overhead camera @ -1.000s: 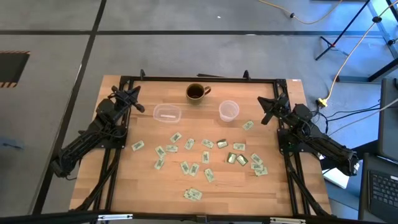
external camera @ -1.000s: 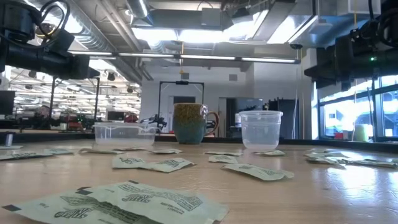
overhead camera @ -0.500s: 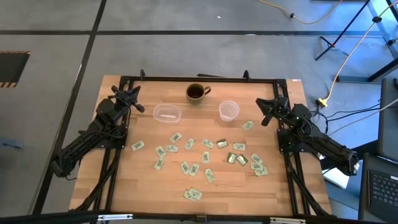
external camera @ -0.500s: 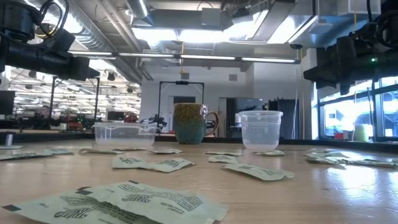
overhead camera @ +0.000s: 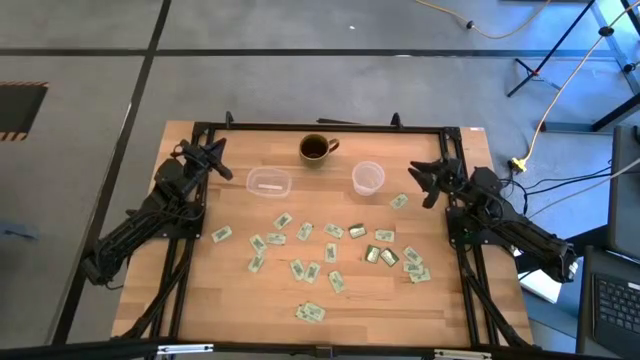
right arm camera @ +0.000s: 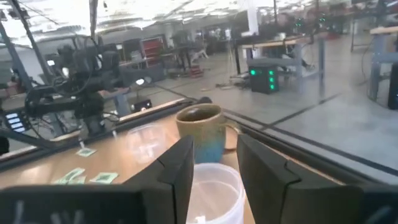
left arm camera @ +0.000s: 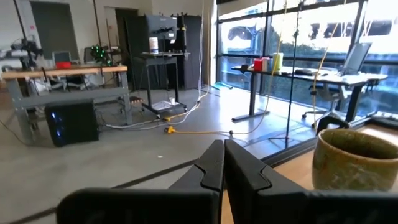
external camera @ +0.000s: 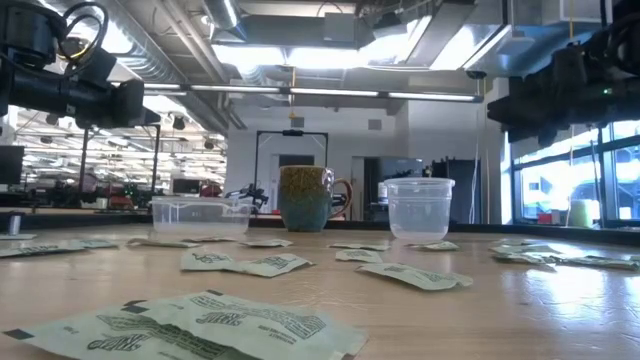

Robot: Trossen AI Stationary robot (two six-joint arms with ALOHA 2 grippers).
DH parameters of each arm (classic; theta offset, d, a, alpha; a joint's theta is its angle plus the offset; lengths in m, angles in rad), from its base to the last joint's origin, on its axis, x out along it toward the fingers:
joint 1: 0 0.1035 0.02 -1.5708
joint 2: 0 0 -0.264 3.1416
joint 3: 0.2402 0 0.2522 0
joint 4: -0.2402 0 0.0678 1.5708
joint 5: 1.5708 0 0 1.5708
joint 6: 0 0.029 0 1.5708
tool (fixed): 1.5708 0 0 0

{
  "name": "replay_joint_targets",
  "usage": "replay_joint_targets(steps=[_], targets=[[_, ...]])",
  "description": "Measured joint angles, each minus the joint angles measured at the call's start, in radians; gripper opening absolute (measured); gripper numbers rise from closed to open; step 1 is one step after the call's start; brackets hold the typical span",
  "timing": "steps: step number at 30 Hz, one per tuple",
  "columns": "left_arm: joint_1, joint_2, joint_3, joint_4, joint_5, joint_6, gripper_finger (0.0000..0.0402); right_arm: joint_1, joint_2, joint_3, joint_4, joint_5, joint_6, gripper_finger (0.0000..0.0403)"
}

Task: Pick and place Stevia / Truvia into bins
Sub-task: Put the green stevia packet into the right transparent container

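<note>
High view, counter (overhead camera: 200, 300): wooden top in a dark frame, one arm along each side.
High view, left tool (overhead camera: 216, 160): near the far left corner, fingers together, nothing between them; the shallow tub (overhead camera: 269, 183) lies just to its inner side, apart from it.
High view, right tool (overhead camera: 421, 184): raised at the far right, fingers spread, nothing in them; the round cup (overhead camera: 368, 178) stands near its tips, not touching.
High view, sachets (overhead camera: 330, 252): scattered flat across the middle and near half of the counter, well apart from the left tool; the closest one (overhead camera: 399, 201) lies just beside and on the near side of the right tool.
High view, mug (overhead camera: 316, 149): at the far edge, between tub and cup, set farther back.
Low view, bins: tub (external camera: 199, 215) to the left, mug (external camera: 307, 198) in the middle, cup (external camera: 419, 209) to the right, all upright on the counter.
Low view, sachets (external camera: 245, 264): flat on the wood in front of the bins; both arms hang dark above, clear of the surface.
Left wrist view, left tool (left arm camera: 223, 163): the two fingers pressed together; the mug (left arm camera: 356, 158) stands off to one side ahead.
Right wrist view, right tool (right arm camera: 214, 163): fingers apart with the cup (right arm camera: 209, 191) showing between them, farther off and lower; the mug (right arm camera: 202, 132) behind it, a few sachets (right arm camera: 79, 177) on the counter beyond.
</note>
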Motion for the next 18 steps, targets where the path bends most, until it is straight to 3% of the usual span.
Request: replay_joint_targets(steps=[8, 18], targets=[[0.0, 0.0, 0.0, 0.0, 0.0, -0.062, 0.0006, 0.0, 0.0, 0.0, 0.04, -0.068, -0.043, 0.0127], [0.0, 0.0, 0.0, 0.0, 0.0, -0.062, 0.0006, 0.0, 0.0, 0.0, 0.027, -0.075, -0.052, 0.0127]])
